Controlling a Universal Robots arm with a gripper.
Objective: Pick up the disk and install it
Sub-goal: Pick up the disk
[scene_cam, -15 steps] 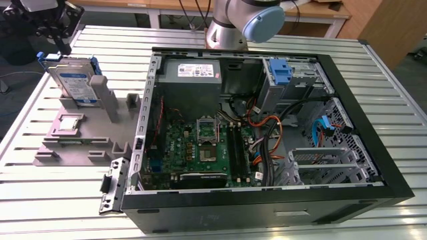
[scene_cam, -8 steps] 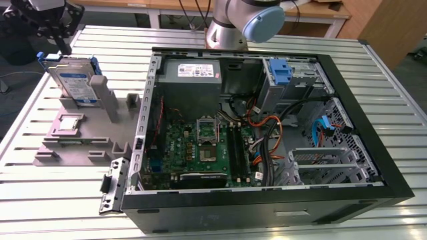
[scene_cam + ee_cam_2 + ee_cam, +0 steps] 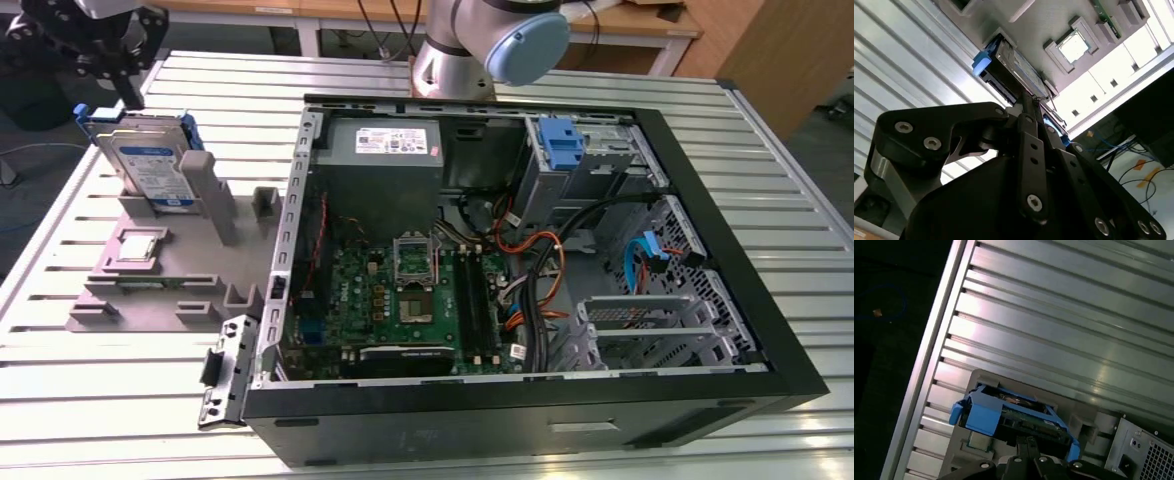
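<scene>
The disk (image 3: 150, 160) stands on edge in a slot of the grey holder (image 3: 160, 295) at the exterior view's left, its blue-and-white label showing and its blue bracket around it. My gripper (image 3: 131, 98) hangs just above the disk's top edge, fingers drawn together with nothing between them. In both wrist views the disk (image 3: 1014, 65) (image 3: 1014, 415) lies straight ahead of the gripper (image 3: 1026, 102) (image 3: 1026, 444). Whether the tips touch the bracket I cannot tell.
An open computer case (image 3: 761, 300) lies on the slatted metal table (image 3: 120, 400), with a motherboard (image 3: 400, 300), cables and a blue-fronted drive bay (image 3: 563, 140) inside. A small square chip (image 3: 140, 248) rests on the holder. The arm's base (image 3: 467, 50) stands behind the case.
</scene>
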